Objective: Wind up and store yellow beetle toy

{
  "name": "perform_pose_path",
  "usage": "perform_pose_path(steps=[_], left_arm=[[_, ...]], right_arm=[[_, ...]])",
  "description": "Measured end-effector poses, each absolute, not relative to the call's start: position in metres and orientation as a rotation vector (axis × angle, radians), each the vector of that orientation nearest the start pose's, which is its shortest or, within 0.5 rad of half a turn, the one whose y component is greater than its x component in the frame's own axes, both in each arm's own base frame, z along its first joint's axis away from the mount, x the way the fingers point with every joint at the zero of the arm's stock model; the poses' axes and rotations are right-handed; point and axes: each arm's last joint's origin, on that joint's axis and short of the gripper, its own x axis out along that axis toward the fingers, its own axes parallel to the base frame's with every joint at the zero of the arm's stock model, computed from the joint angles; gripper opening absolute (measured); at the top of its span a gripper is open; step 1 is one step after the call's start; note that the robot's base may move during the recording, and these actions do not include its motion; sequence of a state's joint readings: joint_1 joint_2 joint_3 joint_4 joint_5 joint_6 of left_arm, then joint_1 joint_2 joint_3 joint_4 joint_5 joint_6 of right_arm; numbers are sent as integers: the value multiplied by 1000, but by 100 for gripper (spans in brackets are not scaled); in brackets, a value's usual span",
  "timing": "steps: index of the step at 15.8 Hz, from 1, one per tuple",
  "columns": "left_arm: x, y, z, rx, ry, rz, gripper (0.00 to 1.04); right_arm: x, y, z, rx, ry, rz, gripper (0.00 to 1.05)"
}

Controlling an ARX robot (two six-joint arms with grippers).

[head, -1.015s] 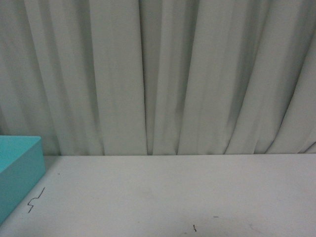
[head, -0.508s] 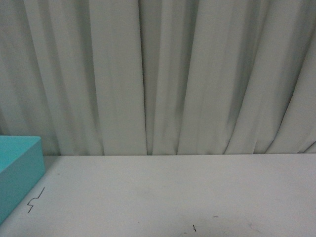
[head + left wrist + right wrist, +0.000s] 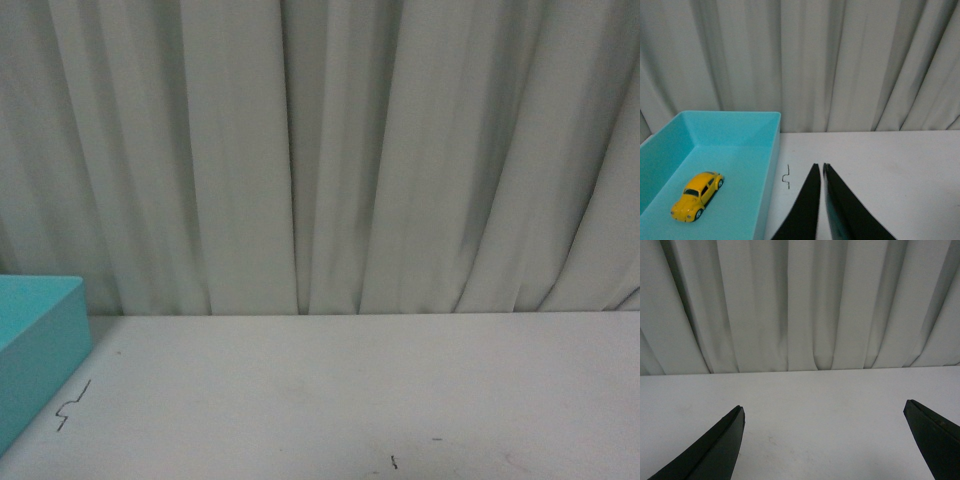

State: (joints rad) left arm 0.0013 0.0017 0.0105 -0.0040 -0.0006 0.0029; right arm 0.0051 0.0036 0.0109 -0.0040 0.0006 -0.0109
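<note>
The yellow beetle toy [image 3: 696, 195] rests on its wheels on the floor of a turquoise box [image 3: 771, 165] in the left wrist view. My left gripper [image 3: 820, 165] is shut with nothing in it, over the white table beside the box's outer wall and apart from the toy. In the right wrist view my right gripper [image 3: 824, 409] stands wide open over bare white table, nothing between its fingers. The front view shows only a corner of the turquoise box [image 3: 40, 350] at the left edge; the toy and both grippers are out of that view.
A pale pleated curtain [image 3: 330, 150] hangs along the far edge of the white table [image 3: 350, 390]. Small dark marks [image 3: 72, 404] lie on the tabletop close to the box, and another mark [image 3: 394, 462] sits near the front middle.
</note>
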Motion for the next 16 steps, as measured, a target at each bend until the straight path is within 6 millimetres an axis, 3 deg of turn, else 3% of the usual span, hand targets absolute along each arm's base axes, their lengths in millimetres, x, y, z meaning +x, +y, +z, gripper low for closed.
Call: perform_pose_path(steps=[3, 7, 16], left_arm=[[97, 0, 167, 3, -5, 2, 59], [97, 0, 167, 4, -5, 2, 100], [97, 0, 167, 3, -4, 2, 98]], right_arm=[[97, 0, 167, -11, -3, 5, 98], [97, 0, 167, -11, -3, 5, 98], [97, 0, 167, -11, -3, 5, 98]])
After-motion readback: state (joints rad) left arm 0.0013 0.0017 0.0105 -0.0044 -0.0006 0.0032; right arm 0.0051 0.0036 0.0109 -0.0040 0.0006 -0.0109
